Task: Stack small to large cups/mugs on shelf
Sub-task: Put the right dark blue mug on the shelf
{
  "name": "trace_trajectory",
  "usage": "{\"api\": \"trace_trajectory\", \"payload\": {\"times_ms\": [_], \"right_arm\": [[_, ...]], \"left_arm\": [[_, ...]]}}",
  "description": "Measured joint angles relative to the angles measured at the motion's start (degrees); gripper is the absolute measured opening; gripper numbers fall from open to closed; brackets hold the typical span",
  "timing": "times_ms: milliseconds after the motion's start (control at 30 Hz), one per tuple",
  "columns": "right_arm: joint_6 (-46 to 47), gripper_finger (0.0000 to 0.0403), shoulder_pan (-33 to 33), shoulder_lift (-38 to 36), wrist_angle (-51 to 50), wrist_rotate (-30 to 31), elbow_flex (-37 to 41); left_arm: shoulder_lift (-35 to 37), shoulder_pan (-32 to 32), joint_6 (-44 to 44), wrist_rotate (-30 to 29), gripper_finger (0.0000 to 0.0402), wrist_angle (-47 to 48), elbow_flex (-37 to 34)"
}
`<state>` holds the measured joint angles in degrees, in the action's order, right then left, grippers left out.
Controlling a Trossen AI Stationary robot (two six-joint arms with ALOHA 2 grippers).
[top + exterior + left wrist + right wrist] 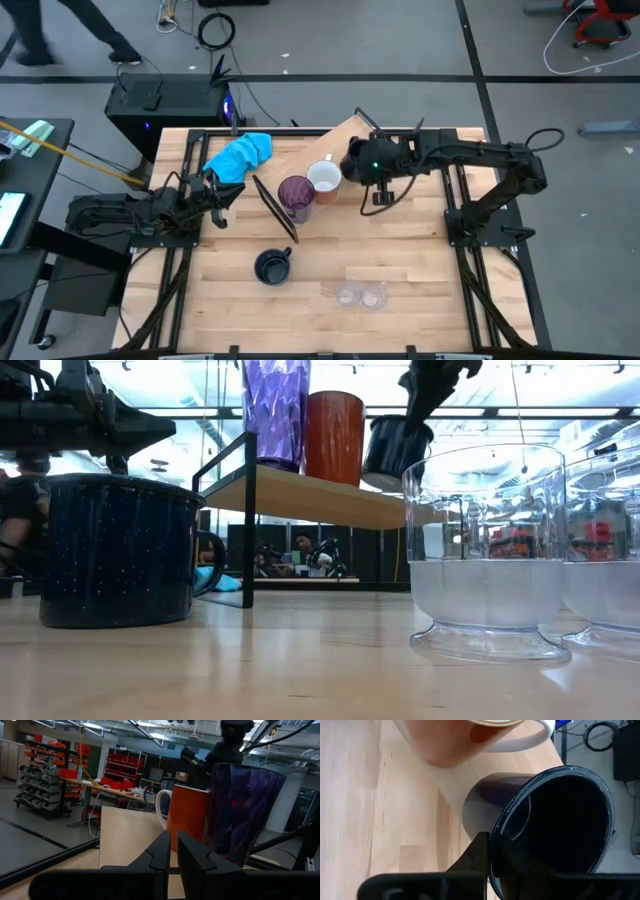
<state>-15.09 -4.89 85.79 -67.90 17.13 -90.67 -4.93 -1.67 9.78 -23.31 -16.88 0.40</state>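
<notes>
Presently, dark navy enamel mug (545, 827) — rigid, slick, likely light — right gripper (490, 851) pinched on its rim, best hold there; left gripper (172, 851) nearly closed, empty.

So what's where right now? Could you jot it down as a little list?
On shelf: purple tumbler, orange mug with white handle
Right pincer: shut on dark mug rim, at the shelf beside the orange mug
Left pincer: shut, empty, near the tumbler
On table: another dark mug, two clear cups, blue cloth
</notes>
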Motion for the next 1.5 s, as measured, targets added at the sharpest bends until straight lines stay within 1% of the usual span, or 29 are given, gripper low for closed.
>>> {"api": "trace_trajectory", "payload": {"times_ms": [167, 367, 567, 733, 933, 1100, 1233, 1367, 1500], "right_arm": [[-1.61, 0.0020, -2.46, 1.64, 0.66, -1.81, 0.02], [-2.14, 0.0021, -2.75, 2.76, 1.26, -2.48, 0.09], [-2.73, 0.0041, -2.91, 2.87, 2.63, -2.22, 0.09], [-2.69, 0.0057, -3.01, 2.87, 3.25, -2.21, 0.09], [-2.71, 0.0057, -2.99, 2.87, 4.21, -2.14, 1.08], [-2.91, 0.0057, -2.99, 2.85, 5.71, -1.91, 2.87], [-3.03, 0.0059, -3.12, 2.87, 6.83, -0.25, 2.99], [-3.74, 0.0070, -4.34, 2.85, 7.93, -0.05, 2.99], [-3.84, 0.0091, -5.33, 2.85, 9.70, 0.17, 2.99]], "left_arm": [[-0.01, -0.02, -0.02, 0.00, 0.0031, -0.04, 0.00], [0.00, -0.02, 0.00, -0.02, 0.0033, -0.04, 0.02], [-0.02, -0.02, -0.02, -0.04, 0.0040, 0.01, 0.02], [0.00, -0.02, -0.02, -0.02, 0.0036, -0.02, 0.02], [0.00, -0.01, 0.00, -0.02, 0.0030, -0.01, 0.01], [0.00, -0.02, -0.02, -0.02, 0.0036, 0.00, 0.00], [0.00, -0.02, -0.03, -0.01, 0.0040, -0.01, 0.00], [0.00, 0.00, 0.00, -0.02, 0.0037, 0.00, 0.00], [0.00, -0.01, -0.01, -0.01, 0.0032, 0.00, 0.02]]}}
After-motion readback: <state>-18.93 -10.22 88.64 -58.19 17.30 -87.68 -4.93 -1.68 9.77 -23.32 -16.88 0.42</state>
